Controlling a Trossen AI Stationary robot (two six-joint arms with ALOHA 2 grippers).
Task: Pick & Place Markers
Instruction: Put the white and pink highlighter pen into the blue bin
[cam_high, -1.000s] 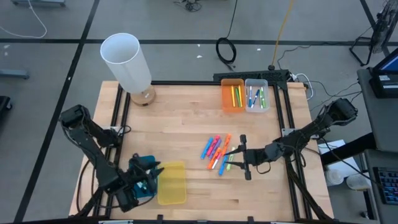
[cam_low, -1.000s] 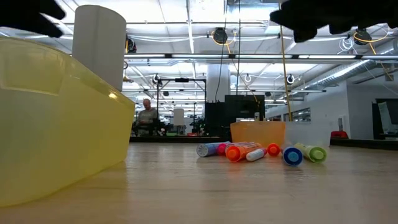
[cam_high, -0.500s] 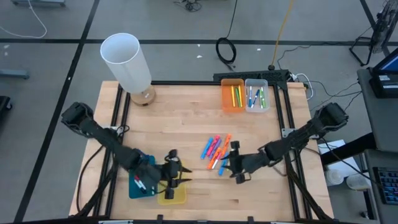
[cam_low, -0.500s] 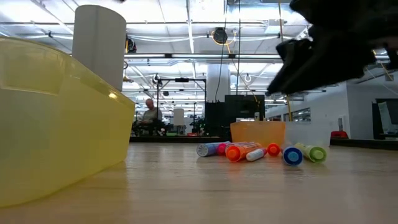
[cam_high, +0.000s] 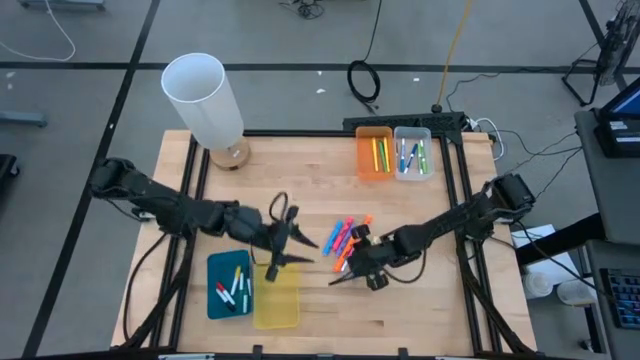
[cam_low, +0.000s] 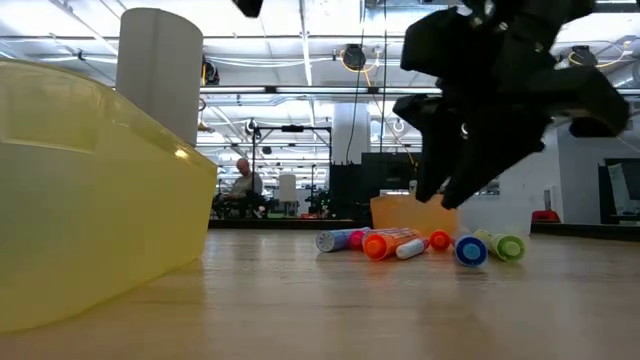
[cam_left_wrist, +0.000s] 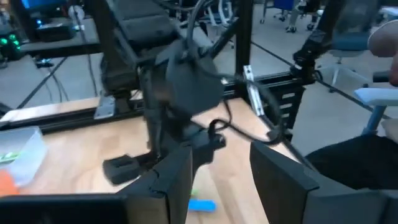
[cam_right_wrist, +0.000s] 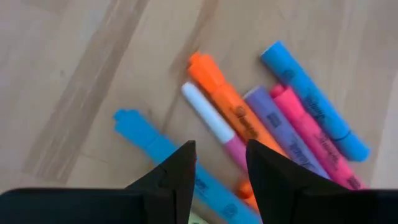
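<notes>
**Both arms close on the loose markers at mid-table**

Taking the wooden table (cam_high: 300, 170) as the landmark: the tall white cylinder (cam_high: 204, 98) stands at its far left corner, and the orange bin (cam_high: 373, 153) and clear bin (cam_high: 412, 152) sit side by side at its far edge, each already holding a few pens. At the near left edge lie the teal bin (cam_high: 229, 286), with several thin pens in it, and the yellow bin (cam_high: 276, 294) touching it.

The left gripper (cam_high: 290, 240) reaches out over the table's middle, just above the yellow bin, its fingers partly open and holding nothing. The right gripper (cam_high: 345, 268) has its fingers partly open, a narrow gap between them, empty, hanging directly over the loose markers (cam_high: 345, 238) that lie in a fanned cluster right of the table's centre.

In the right wrist view the cluster shows an orange highlighter (cam_right_wrist: 227, 102), a blue one (cam_right_wrist: 314, 102), a pink one (cam_right_wrist: 311, 143), a purple one beside it, and a pink pen with a white cap (cam_right_wrist: 208, 115), several touching.

These pens look light, stiff and smooth, so likely to roll or slip if nudged. My judgement is that a grip across the middle of one barrel, picking an outer pen such as the blue one lying apart (cam_right_wrist: 158, 149), would disturb the neighbours least.
</notes>
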